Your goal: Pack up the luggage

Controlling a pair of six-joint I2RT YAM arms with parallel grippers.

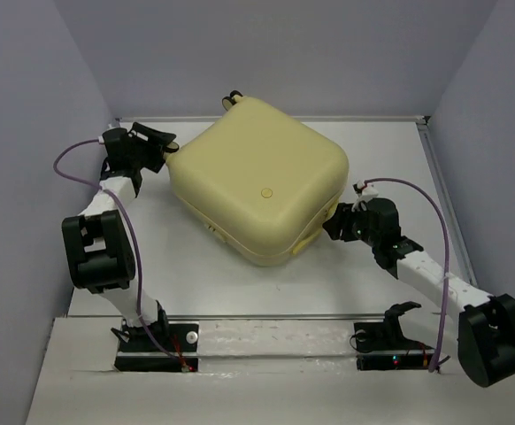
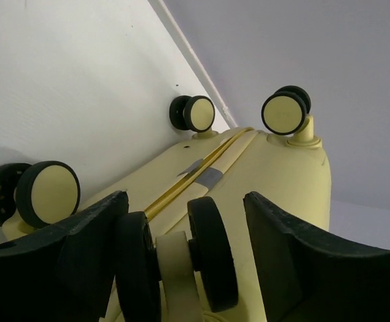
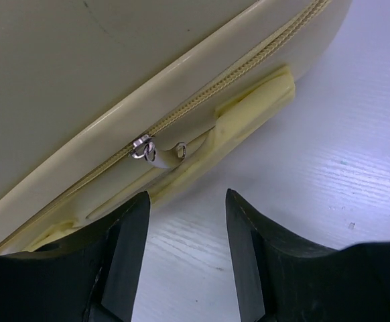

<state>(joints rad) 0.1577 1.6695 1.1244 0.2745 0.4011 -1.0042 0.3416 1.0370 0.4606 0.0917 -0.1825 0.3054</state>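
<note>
Yellow and shut, the luggage (image 1: 262,190) lies flat on the white table (image 1: 240,283). It is in the middle, a bit to the back. It is turned a little, so one corner points at the arms. Its zip (image 3: 202,100) runs closed along the side. Its four little wheels (image 2: 285,112) are at the far left end. They are black with cream middles.

The left gripper (image 1: 167,142) is at that wheel end. Its fingers (image 2: 81,248) are wide apart. One wheel (image 2: 212,255) sits between them with a small gap on each side, so it is not squeezed. The other three wheels show past it. A grey patch (image 2: 208,176) sits on the shell by the zip.

The right gripper (image 1: 332,221) is just beside the right side of the luggage, low by the table. Its fingers (image 3: 124,248) are apart, but not very wide, and they hold nothing. Only bare table shows between them. Just in front of them are the silver zip pull (image 3: 141,149) and a yellow side handle (image 3: 248,107).
</note>
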